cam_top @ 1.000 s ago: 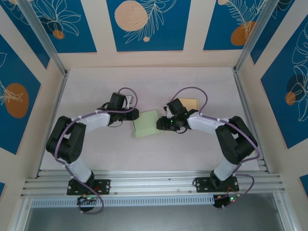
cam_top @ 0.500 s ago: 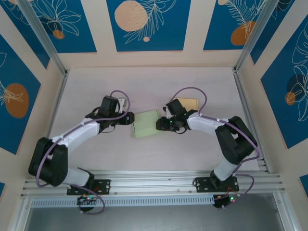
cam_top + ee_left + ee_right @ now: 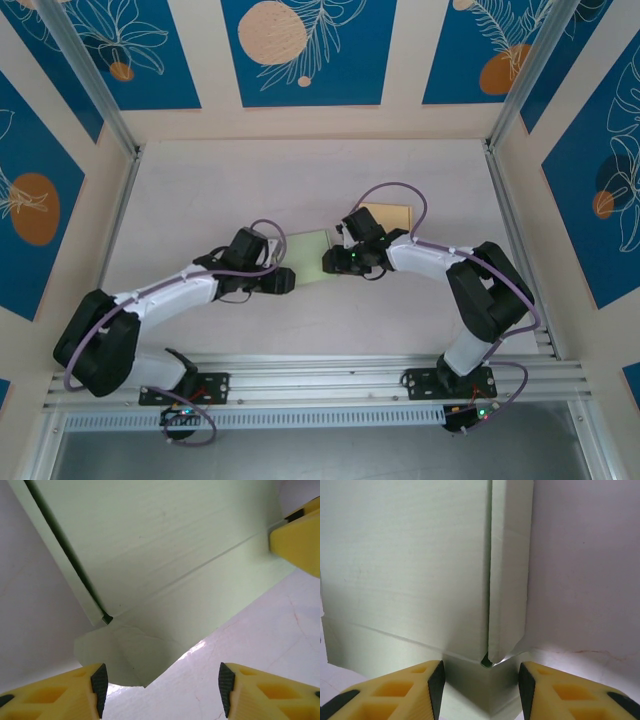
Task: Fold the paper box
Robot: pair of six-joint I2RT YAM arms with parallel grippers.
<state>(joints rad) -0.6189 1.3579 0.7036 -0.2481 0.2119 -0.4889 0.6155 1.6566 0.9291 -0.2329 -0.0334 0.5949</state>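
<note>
**Top view.** The paper box (image 3: 305, 255), pale green, lies flat on the table (image 3: 200, 190) near its middle, between the two arms. The left gripper (image 3: 288, 281) sits at the box's near left corner. The right gripper (image 3: 328, 263) is at the box's right edge. A tan card (image 3: 392, 214) lies behind the right arm, partly covered by it.

**Left wrist view.** The left gripper (image 3: 159, 680) has its jaws wide apart and nothing is clamped between them. The box (image 3: 165, 545) lies just ahead, and a small flap (image 3: 125, 655) at its corner reaches toward the left finger. One yellow finger of the right gripper (image 3: 300, 540) rests at the box's far edge.

**Right wrist view.** The right gripper (image 3: 480, 680) has its jaws at a narrow setting, over the box's near corner, with nothing clamped between them. A side panel (image 3: 510, 570) is folded up along the box's right edge, with a dark seam beside it.
</note>
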